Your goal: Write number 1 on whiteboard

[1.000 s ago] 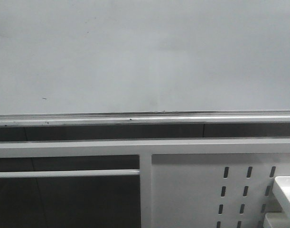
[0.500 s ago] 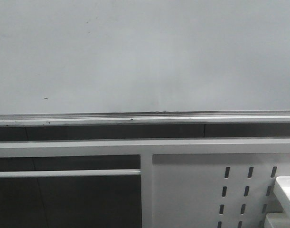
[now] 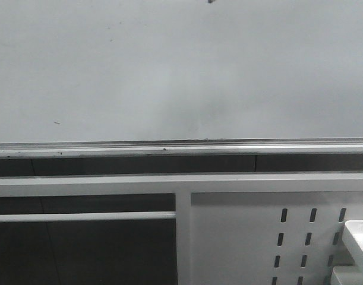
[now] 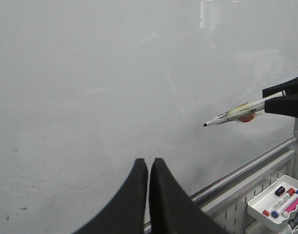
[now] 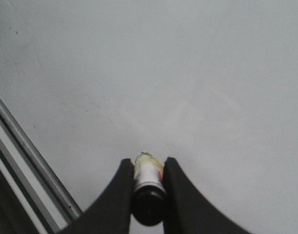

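The whiteboard point(image 3: 181, 71) fills the upper part of the front view; the number 1 is not yet written on it. In the left wrist view my right gripper point(image 4: 265, 101) comes in from the side, shut on a white marker point(image 4: 236, 113) with its black tip pointed at the whiteboard point(image 4: 90, 73). I cannot tell whether the tip touches. The right wrist view looks along the marker point(image 5: 148, 180), clamped between the right gripper point(image 5: 148, 163) fingers. A dark tip point(image 3: 210, 1) shows at the front view's top edge. My left gripper point(image 4: 149, 162) is shut on nothing, facing the board.
A silver rail point(image 3: 181, 147) runs along the board's lower edge. Below it is a white metal frame with a slotted panel point(image 3: 276, 237). A white tray point(image 4: 278, 202) of several markers sits low on the right. A tiny dark speck point(image 3: 56, 123) marks the board.
A small dark tip has come into the front view at its top edge. The board and frame look the same.
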